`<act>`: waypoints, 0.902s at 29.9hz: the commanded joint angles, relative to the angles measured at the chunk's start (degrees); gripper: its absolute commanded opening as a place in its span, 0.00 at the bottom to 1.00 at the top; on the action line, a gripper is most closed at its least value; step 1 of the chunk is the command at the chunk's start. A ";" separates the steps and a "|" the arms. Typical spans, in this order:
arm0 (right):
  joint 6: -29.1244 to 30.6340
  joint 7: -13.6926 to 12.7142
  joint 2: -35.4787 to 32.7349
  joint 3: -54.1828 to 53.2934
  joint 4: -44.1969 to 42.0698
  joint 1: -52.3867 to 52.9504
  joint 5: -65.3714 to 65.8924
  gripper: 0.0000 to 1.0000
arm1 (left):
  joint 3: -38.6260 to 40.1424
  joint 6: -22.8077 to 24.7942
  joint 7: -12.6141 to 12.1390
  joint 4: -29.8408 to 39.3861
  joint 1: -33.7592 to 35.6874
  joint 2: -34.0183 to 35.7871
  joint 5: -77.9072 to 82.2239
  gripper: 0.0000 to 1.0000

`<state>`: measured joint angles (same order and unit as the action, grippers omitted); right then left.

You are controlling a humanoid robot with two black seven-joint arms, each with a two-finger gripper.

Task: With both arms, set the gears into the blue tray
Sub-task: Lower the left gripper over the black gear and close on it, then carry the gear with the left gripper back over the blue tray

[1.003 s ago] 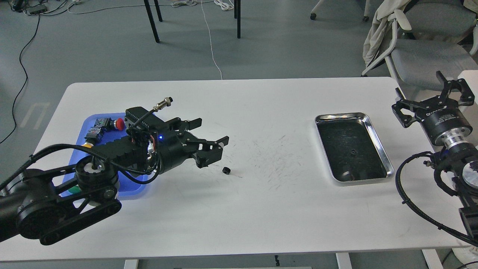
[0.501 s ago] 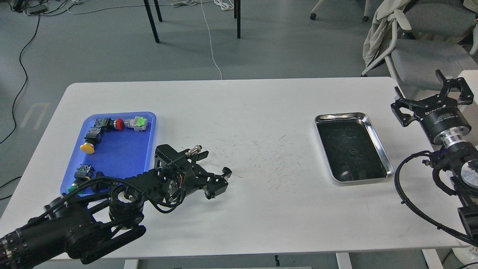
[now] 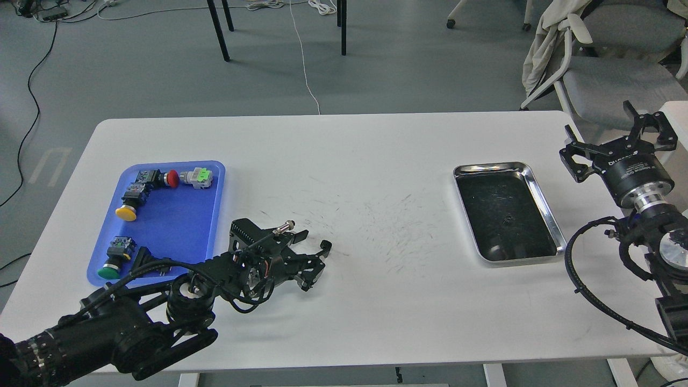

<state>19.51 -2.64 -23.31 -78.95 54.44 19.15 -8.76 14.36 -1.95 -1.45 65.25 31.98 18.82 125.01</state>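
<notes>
My left gripper point(image 3: 317, 264) lies low on the white table, just right of the blue tray point(image 3: 172, 226). Its fingers point(image 3: 325, 247) stand apart, open. One gear lay at this spot; it now merges with the dark upper fingertip and I cannot make it out. A second tiny black gear point(image 3: 507, 219) rests on the dark floor of the silver tray point(image 3: 544, 200). My right gripper point(image 3: 613, 141) hangs open and empty beyond the table's right edge, right of the silver tray.
The blue tray holds push buttons with red point(image 3: 172, 178), yellow point(image 3: 125, 213) and green point(image 3: 107, 271) caps and a grey-and-green connector point(image 3: 196, 177). Scuff marks cover the table's middle. A chair point(image 3: 607, 64) stands behind the right corner.
My left arm swung off the blue tray and dropped to the table, its gripper coming down where the gear lay. The right gripper drifted slightly left.
</notes>
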 commanded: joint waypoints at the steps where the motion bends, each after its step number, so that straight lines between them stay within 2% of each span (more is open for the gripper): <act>1: 0.01 0.00 -0.07 0.12 0.23 0.01 0.06 0.97 | -0.12 -0.07 -0.13 -0.12 -0.16 -0.53 -0.01 0.44; 5: 0.09 -0.09 -0.16 0.29 0.32 -0.08 0.06 0.97 | -0.12 -0.07 -0.13 -0.30 -0.25 -0.71 -0.01 0.35; 11: 0.09 -0.08 -0.16 0.29 0.40 -0.25 0.06 0.97 | -0.12 -0.07 -0.13 -0.30 -0.16 -1.33 -0.01 0.34; 14: 0.18 -0.08 -0.16 0.29 0.32 -0.25 0.06 0.97 | -0.12 -0.07 -0.30 -0.30 -0.16 -1.41 -0.01 0.24; 16: 0.18 0.00 -0.16 0.29 0.32 -0.26 0.06 0.97 | -0.12 -0.07 -0.30 -0.30 -0.16 -1.41 -0.01 0.13; 18: 0.18 -0.09 -0.25 0.29 0.32 -0.34 0.06 0.97 | -0.04 -0.07 -0.39 -0.30 -0.16 -1.41 -0.01 0.08; 24: 0.27 -0.09 -0.42 0.29 0.23 -0.25 0.06 0.97 | 0.93 -2.61 -0.39 0.93 0.45 -0.01 -0.01 0.06; 27: 0.27 -0.09 -0.42 0.29 0.32 -0.17 0.06 0.97 | 1.89 -2.88 -1.09 5.04 2.90 4.54 -0.01 0.06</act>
<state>19.78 -2.72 -23.71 -78.66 54.67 18.90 -8.70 15.38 -4.36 -2.02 66.97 32.83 19.57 124.99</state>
